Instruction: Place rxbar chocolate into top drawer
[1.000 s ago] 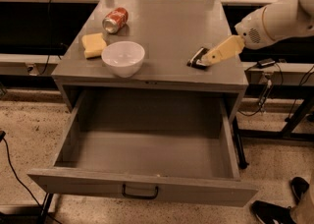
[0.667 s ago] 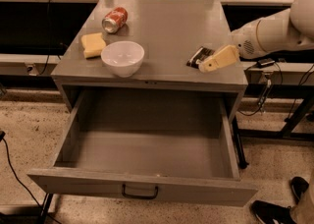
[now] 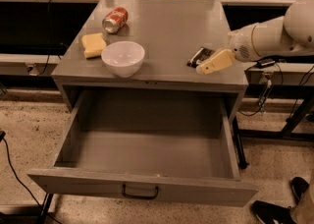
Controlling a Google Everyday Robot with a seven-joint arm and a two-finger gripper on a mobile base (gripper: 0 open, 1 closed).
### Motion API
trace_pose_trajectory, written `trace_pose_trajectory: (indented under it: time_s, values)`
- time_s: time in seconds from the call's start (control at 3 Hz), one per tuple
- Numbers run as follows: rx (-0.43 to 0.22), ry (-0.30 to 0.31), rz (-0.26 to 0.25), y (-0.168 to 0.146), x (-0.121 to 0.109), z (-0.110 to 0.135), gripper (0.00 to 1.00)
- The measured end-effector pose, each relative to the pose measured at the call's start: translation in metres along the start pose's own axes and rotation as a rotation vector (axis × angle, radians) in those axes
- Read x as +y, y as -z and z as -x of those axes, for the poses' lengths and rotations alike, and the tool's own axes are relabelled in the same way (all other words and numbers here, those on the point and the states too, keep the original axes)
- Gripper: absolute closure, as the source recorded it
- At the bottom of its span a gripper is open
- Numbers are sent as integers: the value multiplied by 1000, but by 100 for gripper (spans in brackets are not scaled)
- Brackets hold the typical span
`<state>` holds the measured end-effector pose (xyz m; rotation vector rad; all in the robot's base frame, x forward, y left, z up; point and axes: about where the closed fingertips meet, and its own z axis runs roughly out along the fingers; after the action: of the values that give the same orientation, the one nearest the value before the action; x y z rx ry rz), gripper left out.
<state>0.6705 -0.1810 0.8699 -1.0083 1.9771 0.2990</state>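
Observation:
The rxbar chocolate [image 3: 197, 56], a small black wrapped bar with white lettering, lies flat on the grey cabinet top [image 3: 167, 26] near its right front corner. My gripper [image 3: 203, 67] comes in from the right on a white arm and sits low at the bar's right front edge, touching or just over it. The top drawer [image 3: 196, 192] is pulled fully open below the cabinet top. It is grey, deep and empty, with a small dark handle [image 3: 140, 192] at the centre of its front panel.
A white bowl [image 3: 123, 57] stands at the front left of the top, with a yellow sponge [image 3: 93, 44] beside it and a red soda can [image 3: 115, 20] lying behind. Cables hang at the right. A dark shoe [image 3: 272, 213] is at the lower right.
My gripper has moved down and to the left, closer to the bar and the front edge. The bar has stayed about where it was. The drawer is unchanged.

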Motion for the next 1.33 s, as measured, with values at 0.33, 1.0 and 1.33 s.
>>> trace_pose_trajectory:
  time_s: [0.33,1.0,1.33]
  values:
    - [6,0,26,-14,-3,-4,0]
    - [-41,-43,95,-43,-9,-2,2]
    - [-42,-45,114,-54,-9,1,7]
